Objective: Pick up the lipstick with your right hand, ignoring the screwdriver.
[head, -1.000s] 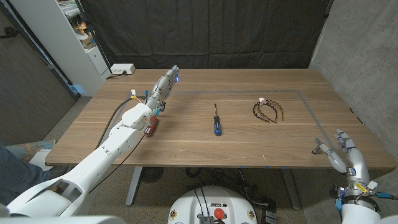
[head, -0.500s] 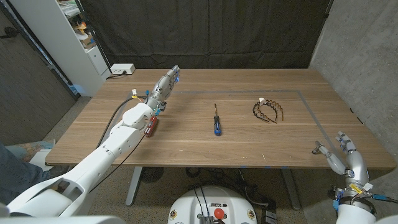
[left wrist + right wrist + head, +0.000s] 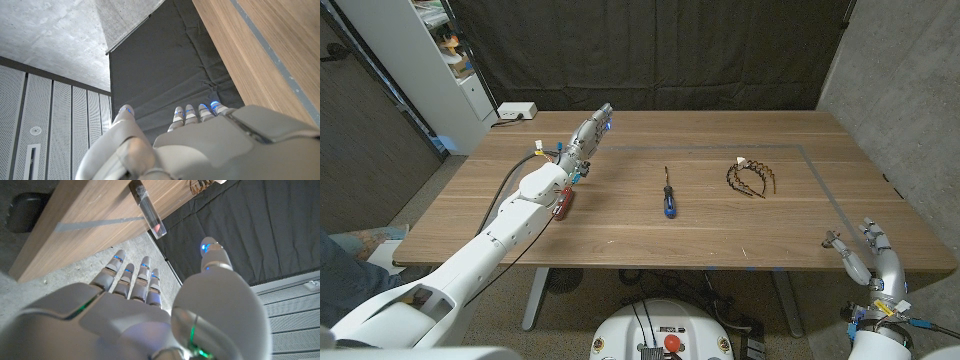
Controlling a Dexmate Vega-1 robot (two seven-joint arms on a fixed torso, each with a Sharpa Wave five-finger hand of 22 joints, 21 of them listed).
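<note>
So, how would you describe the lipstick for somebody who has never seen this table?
Start at the wooden table and go to its front right corner, where the right hand waits open. The lipstick stands near that edge, beside the hand. It is a small clear tube with red inside, unlike the blue-handled screwdriver and the dark headband farther in.

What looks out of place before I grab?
The lipstick stands at the table's near edge by the right hand; in the right wrist view it is upright on the table. Nothing else stands out.
</note>
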